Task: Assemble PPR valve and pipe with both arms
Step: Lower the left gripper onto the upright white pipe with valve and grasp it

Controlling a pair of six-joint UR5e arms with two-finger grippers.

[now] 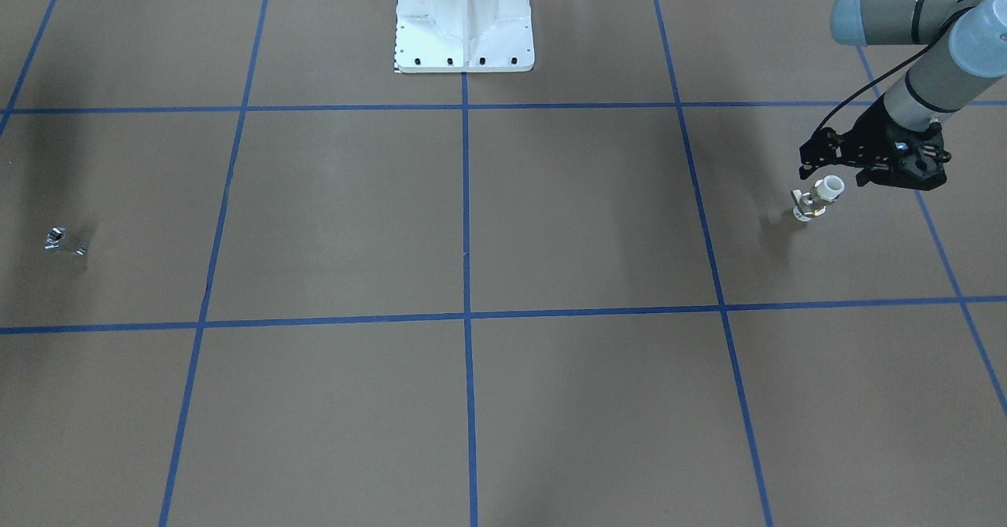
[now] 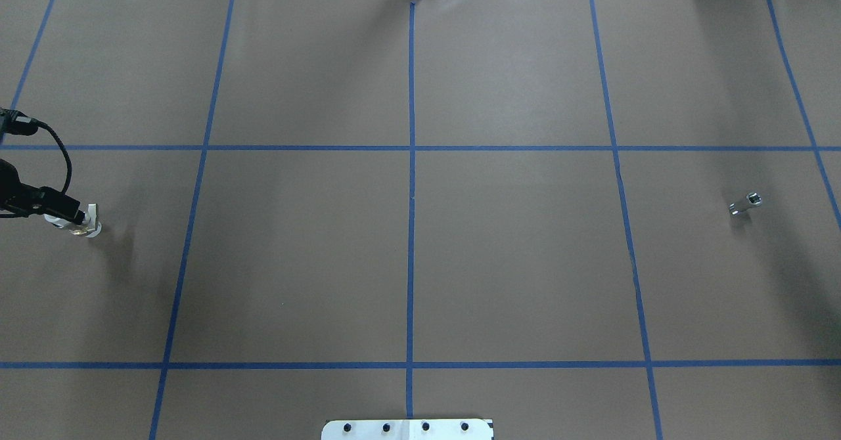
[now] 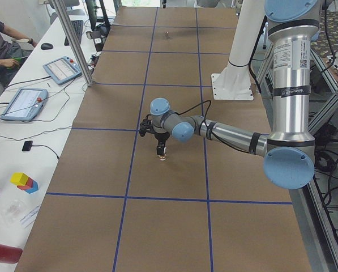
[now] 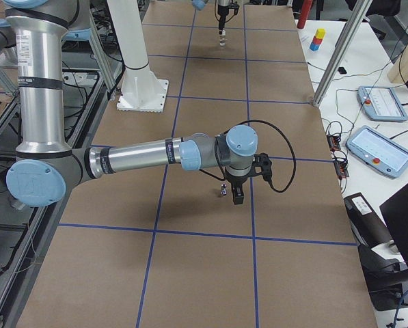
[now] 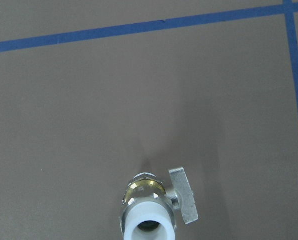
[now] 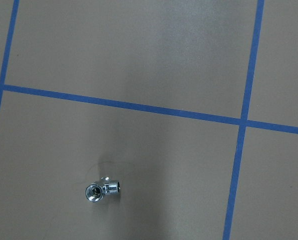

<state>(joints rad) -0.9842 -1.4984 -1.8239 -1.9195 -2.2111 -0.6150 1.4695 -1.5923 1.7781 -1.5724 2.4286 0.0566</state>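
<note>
Exterior front-facing: left arm (image 1: 936,71) angled down; left pincer (image 1: 832,171) by PPR valve (image 1: 818,198); clamping unclear.

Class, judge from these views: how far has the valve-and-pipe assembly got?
Done: nothing joined; the PPR valve and pipe sit apart on the table. In hand: the left gripper, jaws open, is at the valve; the right gripper is near the pipe. Left: grasping, meeting, joining.
</note>
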